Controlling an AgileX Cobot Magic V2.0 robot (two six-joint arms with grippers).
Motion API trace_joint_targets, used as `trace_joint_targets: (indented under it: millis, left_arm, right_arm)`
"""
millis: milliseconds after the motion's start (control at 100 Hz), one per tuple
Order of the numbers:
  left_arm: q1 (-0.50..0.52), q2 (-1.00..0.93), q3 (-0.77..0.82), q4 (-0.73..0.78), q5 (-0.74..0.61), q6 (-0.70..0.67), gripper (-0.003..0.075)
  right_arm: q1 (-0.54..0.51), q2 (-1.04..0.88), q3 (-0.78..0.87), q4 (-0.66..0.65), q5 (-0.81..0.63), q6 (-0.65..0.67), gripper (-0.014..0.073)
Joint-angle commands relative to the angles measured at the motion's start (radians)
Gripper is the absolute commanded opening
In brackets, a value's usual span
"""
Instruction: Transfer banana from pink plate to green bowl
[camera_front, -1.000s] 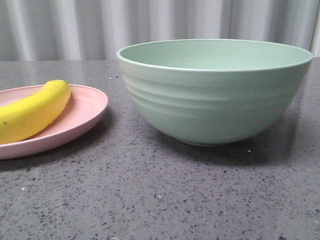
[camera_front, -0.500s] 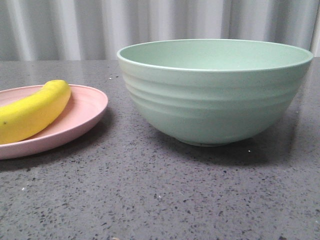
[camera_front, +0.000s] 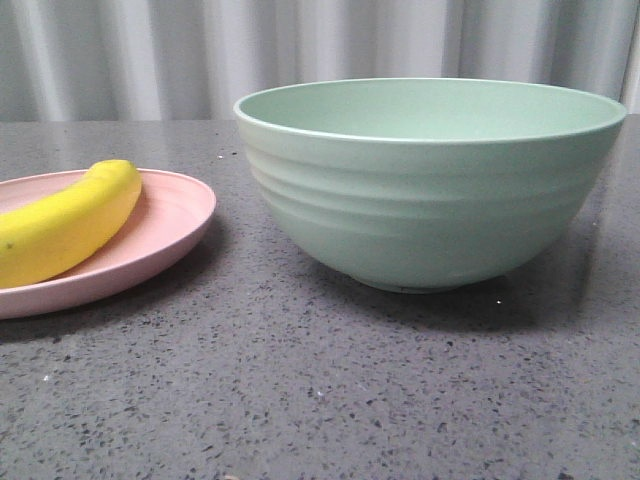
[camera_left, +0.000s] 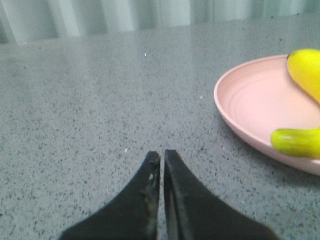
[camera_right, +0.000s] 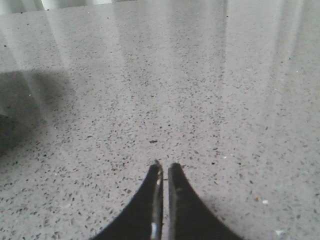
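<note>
The yellow banana lies on the pink plate at the left of the front view. The green bowl stands to its right, empty as far as its inside shows. No gripper shows in the front view. In the left wrist view my left gripper is shut and empty over bare table, with the pink plate and the banana off to one side and apart from it. My right gripper is shut and empty over bare table; no task object shows in its view.
The grey speckled table carries the plate and the bowl. A pale pleated curtain hangs behind the table's far edge. A dark shadow falls on the table at one side of the right wrist view.
</note>
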Motion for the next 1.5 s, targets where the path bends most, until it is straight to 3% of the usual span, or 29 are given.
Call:
trace_joint_targets:
  millis: [0,540,1490]
  left_arm:
    - [0.0,-0.028,0.01,0.0,-0.111,-0.001,-0.002]
    - [0.0,-0.028,0.01,0.0,-0.194,-0.001,-0.002]
    - [0.0,-0.028,0.01,-0.01,-0.207,-0.001,-0.002]
  right_arm:
    - [-0.003,-0.024,0.021,-0.012,-0.038,-0.003,-0.0064]
    - [-0.003,-0.022,0.021,-0.014,-0.216,-0.003,-0.0064]
    - [-0.003,-0.022,0.021,-0.014,-0.214,-0.003,-0.0064]
